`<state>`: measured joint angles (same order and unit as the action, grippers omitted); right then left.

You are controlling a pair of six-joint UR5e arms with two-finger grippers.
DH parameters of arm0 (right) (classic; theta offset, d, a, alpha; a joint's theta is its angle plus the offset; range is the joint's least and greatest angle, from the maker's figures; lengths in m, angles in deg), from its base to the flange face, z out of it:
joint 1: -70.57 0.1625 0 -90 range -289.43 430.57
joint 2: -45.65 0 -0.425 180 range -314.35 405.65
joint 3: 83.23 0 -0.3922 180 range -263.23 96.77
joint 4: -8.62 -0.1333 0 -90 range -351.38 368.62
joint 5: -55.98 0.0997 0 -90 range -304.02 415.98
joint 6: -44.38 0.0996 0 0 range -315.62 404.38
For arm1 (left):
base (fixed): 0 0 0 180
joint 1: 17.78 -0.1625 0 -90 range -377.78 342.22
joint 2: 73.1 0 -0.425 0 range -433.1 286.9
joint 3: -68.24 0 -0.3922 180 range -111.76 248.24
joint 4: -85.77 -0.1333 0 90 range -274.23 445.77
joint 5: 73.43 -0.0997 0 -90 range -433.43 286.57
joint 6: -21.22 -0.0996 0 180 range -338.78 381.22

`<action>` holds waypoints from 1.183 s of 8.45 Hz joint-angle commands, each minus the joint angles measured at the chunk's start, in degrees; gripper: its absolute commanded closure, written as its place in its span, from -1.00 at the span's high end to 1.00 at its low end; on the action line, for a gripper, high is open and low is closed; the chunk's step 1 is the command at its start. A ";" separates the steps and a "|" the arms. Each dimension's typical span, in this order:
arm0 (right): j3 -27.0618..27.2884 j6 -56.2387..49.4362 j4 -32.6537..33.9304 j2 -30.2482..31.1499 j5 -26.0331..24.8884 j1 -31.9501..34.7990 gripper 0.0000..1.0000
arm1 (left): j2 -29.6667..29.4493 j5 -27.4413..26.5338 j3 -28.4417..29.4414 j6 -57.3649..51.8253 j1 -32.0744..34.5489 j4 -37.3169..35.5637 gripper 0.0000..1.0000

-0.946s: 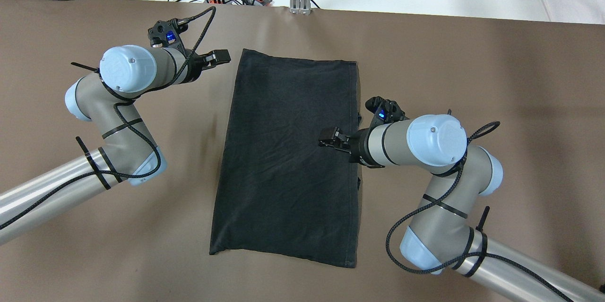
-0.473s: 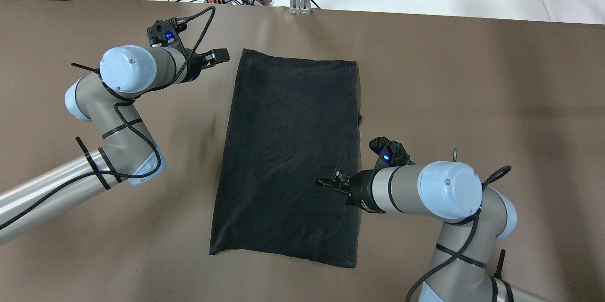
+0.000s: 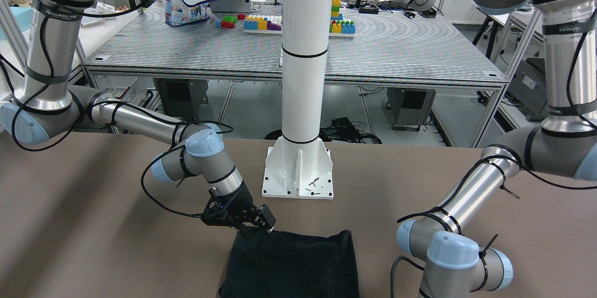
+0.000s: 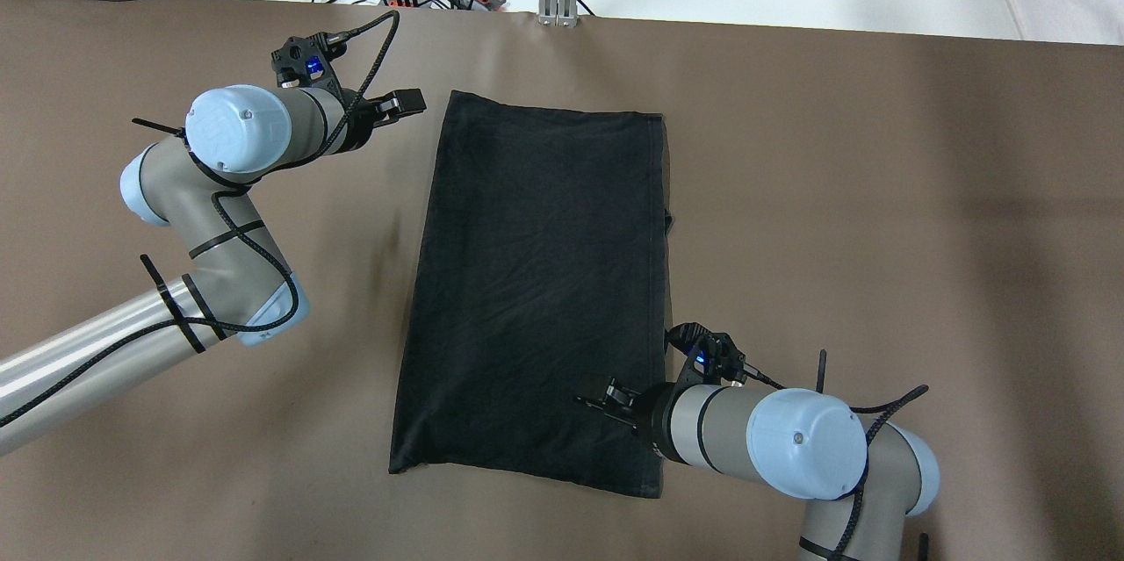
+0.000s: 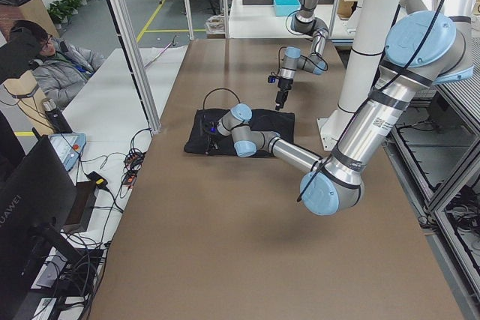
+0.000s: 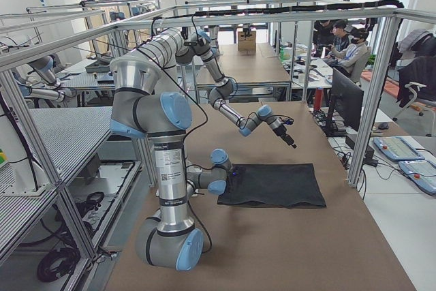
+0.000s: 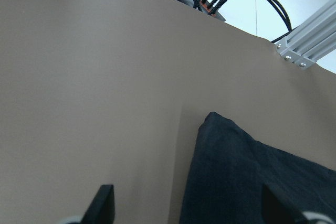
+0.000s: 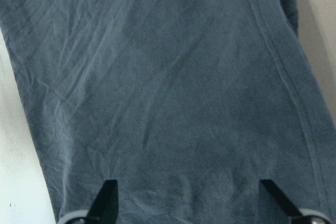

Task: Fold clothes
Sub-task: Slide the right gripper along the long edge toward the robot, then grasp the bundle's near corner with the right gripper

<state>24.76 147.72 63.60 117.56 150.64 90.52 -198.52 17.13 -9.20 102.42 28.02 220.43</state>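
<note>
The black clothes [image 4: 536, 280] lay flat on the brown table [image 4: 878, 192], spread beneath the right gripper [image 4: 604, 394], whose jaws stood wide apart. The far corner lay just ahead of the left gripper [image 4: 406, 103], which was likewise spread wide.

Behind the right gripper [image 4: 593, 392], its own wrist [image 4: 680, 425] covered an edge of the clothes [image 4: 536, 280]; the front-facing view cropped them at the bottom.

Bright, even overhead light; soft shadows, wrist views slightly blurred.
</note>
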 commanded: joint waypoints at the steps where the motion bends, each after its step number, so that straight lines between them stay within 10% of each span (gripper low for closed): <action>1: -2.25 0.19 0.22 0.34 -1.23 -1.14 0.89 | 0.00 -0.03 0.09 -0.08 0.00 -0.01 1.00; 10: -6.74 0.19 0.30 -1.59 -4.40 -3.78 0.88 | 0.27 0.05 0.17 -0.17 0.00 -0.01 1.00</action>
<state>18.73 147.90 63.81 116.57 146.59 86.95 -198.16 17.17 -9.13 102.34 28.02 220.42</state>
